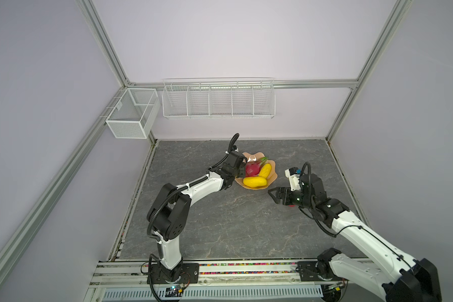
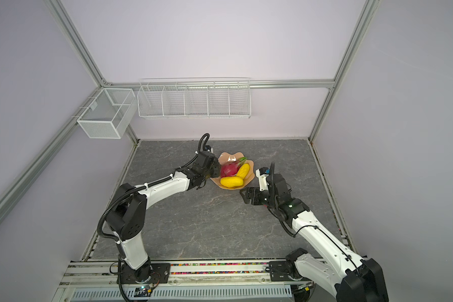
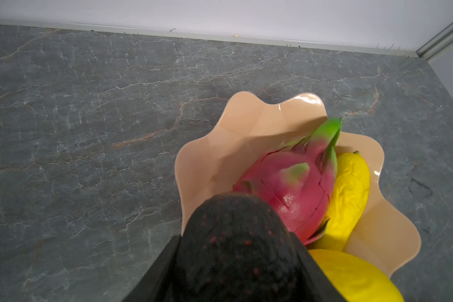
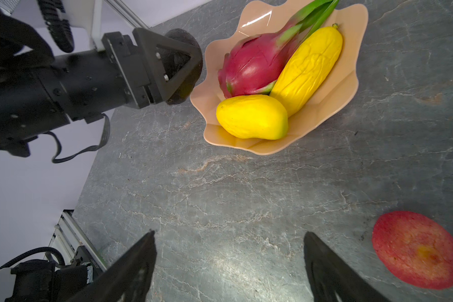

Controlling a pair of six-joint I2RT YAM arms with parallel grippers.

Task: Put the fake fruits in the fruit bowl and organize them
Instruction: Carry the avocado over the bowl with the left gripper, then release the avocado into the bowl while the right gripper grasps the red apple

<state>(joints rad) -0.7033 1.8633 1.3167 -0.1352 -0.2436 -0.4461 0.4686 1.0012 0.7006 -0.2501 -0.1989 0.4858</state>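
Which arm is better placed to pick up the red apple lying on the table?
Right. The right gripper is open and empty with the apple just beside it; the left gripper is shut on the avocado at the bowl.

I am holding my left arm (image 1: 202, 187) stretched out to the fruit bowl (image 1: 256, 156), with the left gripper (image 4: 194, 61) hanging at the bowl's left rim and clamping the avocado (image 3: 236, 248) between its jaws. My right arm (image 1: 356, 227) is bending in low from the bowl's right. Its right gripper (image 1: 272, 197) is sitting just in front of the bowl, jaws spread wide and gripping nothing.
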